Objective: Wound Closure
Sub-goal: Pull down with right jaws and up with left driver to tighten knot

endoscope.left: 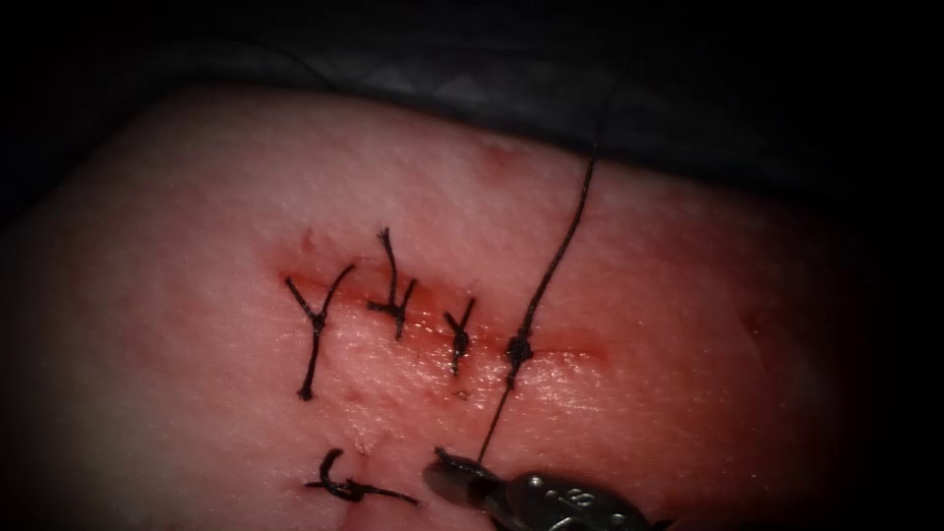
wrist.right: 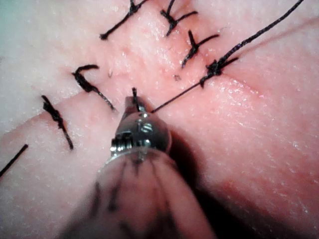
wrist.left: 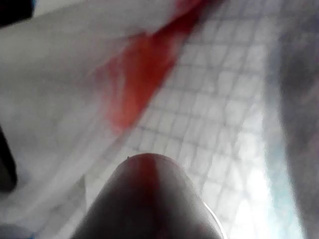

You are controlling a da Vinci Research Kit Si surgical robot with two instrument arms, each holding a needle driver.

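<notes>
- The right arm's tool (endoscope.left: 454, 470) sits on the near side of the cut (endoscope.left: 433, 324), well in from the tissue's (endoscope.left: 688, 295) edges, with its jaws closed on the thread (endoscope.left: 551, 265) just below the newest knot (endoscope.left: 518, 348).
- From that knot the thread's other strand runs up across the tissue and off over its far edge.
- Three finished stitches (endoscope.left: 393, 305) with trimmed tails cross the cut to the left of the knot; another finished stitch lies near the tool.
- I can't make out a needle anywhere, so I cannot tell where it is or whether it is in the tissue.
- The left arm's tool: I cannot tell what, if anything, it holds.
- Risk, as I judge it: a hard pull on this short strand could tear the tissue's edge at the knot or snap the thread; a weak hold could let it slip and loosen the knot.
</notes>
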